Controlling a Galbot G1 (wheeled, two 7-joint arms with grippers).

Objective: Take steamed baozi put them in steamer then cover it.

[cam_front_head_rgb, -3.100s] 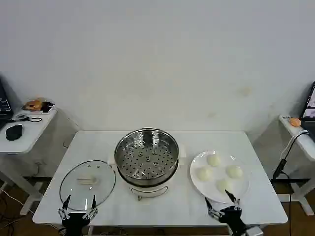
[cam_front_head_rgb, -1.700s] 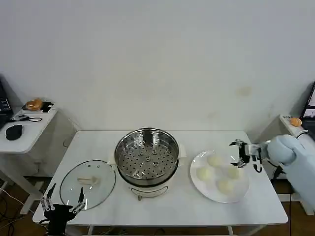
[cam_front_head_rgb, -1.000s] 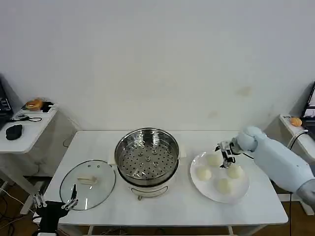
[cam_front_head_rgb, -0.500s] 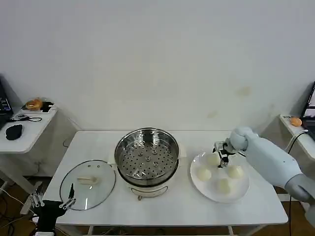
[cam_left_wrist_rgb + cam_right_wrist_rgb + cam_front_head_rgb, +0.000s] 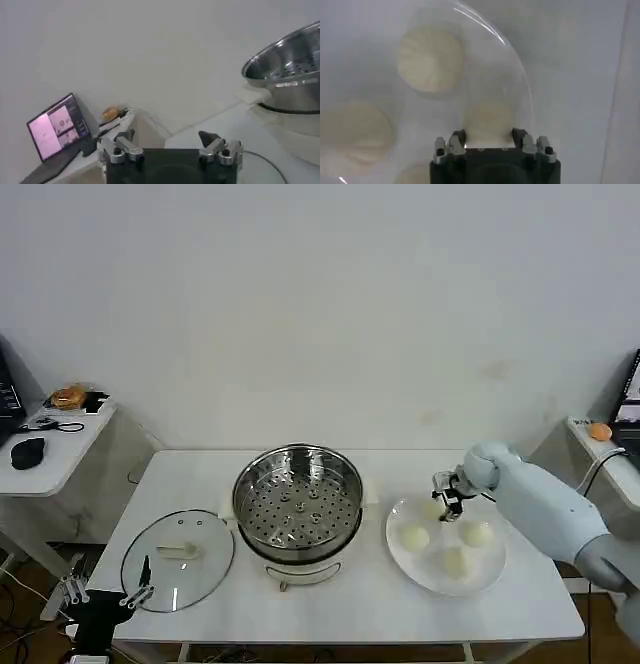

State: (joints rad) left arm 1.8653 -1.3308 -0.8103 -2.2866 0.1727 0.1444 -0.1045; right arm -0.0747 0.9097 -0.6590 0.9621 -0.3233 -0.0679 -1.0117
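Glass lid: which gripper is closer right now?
Left. The left gripper sits off the cover's near rim; the right gripper is across the steamer, over the plate.

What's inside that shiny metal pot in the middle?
The round shiny stainless-steel steamer pot shows just its perforated tray floor, with no buns on it. Whatever lies beneath that tray is hidden.

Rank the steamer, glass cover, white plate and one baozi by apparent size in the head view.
1. steamer
2. white plate and cover: look about alike, so no ranking between them
3. baozi, smallest by far
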